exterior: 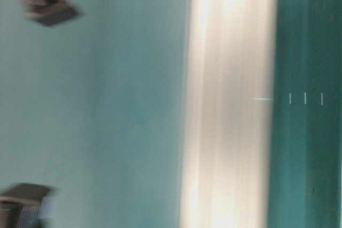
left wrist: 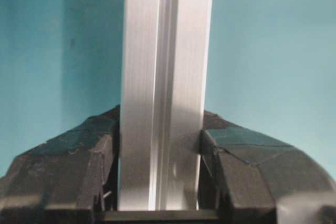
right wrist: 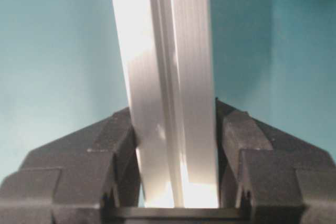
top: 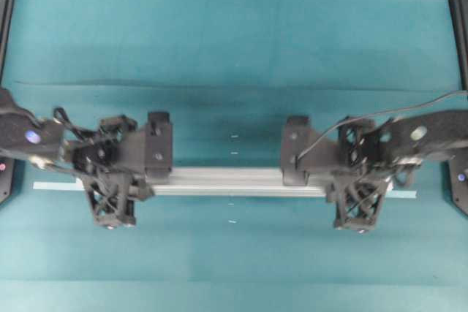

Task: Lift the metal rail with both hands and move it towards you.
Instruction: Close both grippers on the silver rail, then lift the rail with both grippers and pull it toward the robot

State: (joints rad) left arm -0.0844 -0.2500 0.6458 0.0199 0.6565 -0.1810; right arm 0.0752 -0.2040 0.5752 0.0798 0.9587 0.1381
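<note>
Both claws, left claw (top: 110, 199) and right claw (top: 360, 202), clamped on rail (top: 234, 179) near its ends above teal counter (top: 234, 49). Best kept level, moved together toward viewer.

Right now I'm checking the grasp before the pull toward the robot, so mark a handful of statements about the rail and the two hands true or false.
1. The long silver grooved aluminium rail sits between the fingers of the left hand. True.
2. The right hand is open and clear of the rail. False: it is closed on it.
3. The two hands hold the rail near its opposite ends. True.
4. The rail lies on a red cloth. False: the table surface is teal.
5. A second rail lies behind the first one. False: only one is visible.
</note>
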